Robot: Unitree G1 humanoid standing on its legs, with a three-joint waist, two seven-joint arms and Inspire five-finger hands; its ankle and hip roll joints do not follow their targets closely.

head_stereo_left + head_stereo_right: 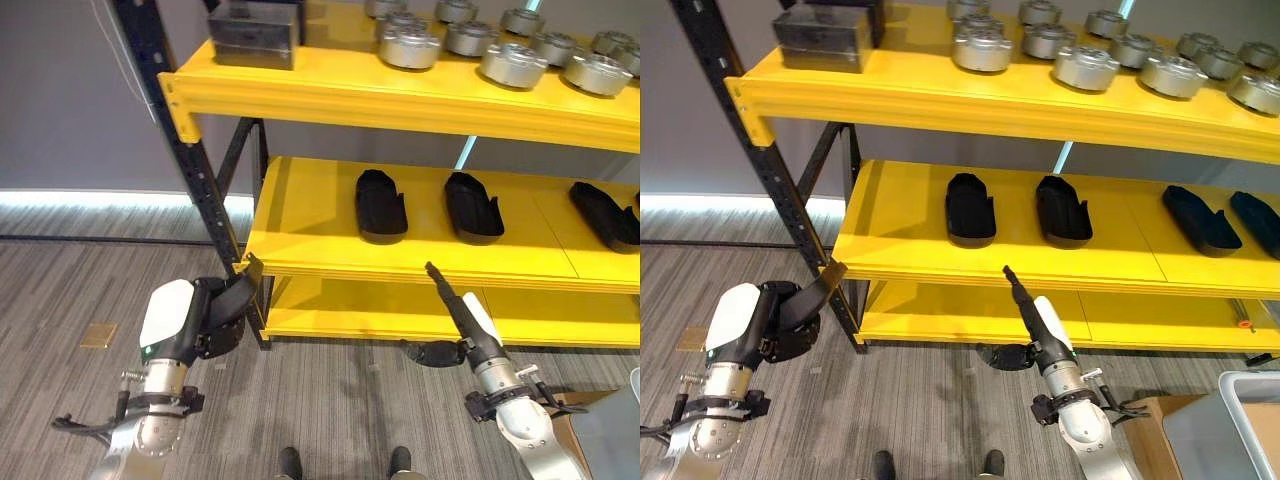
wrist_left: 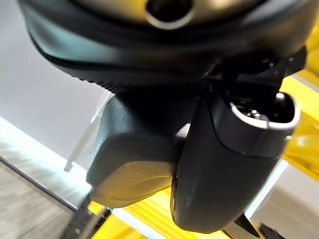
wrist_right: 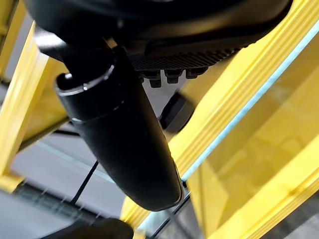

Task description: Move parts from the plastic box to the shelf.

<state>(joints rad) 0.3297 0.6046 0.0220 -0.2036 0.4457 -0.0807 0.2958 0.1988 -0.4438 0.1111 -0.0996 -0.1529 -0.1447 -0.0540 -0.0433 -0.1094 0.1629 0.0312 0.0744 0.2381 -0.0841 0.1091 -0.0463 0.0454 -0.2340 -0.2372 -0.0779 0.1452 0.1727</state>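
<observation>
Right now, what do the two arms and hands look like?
Both arms are silver-grey metal with ribbed wrist joints. The left hand is dark and bulky behind a white rounded cover. The right hand is dark and slim, with a white cover along it. Up close, the thumbs are smooth black with a silver ring.

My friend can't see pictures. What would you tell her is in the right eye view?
A yellow shelf holds black parts in the middle and silver round parts on top. The robot's right hand points straight fingers at it; its left hand hangs nearby.
</observation>
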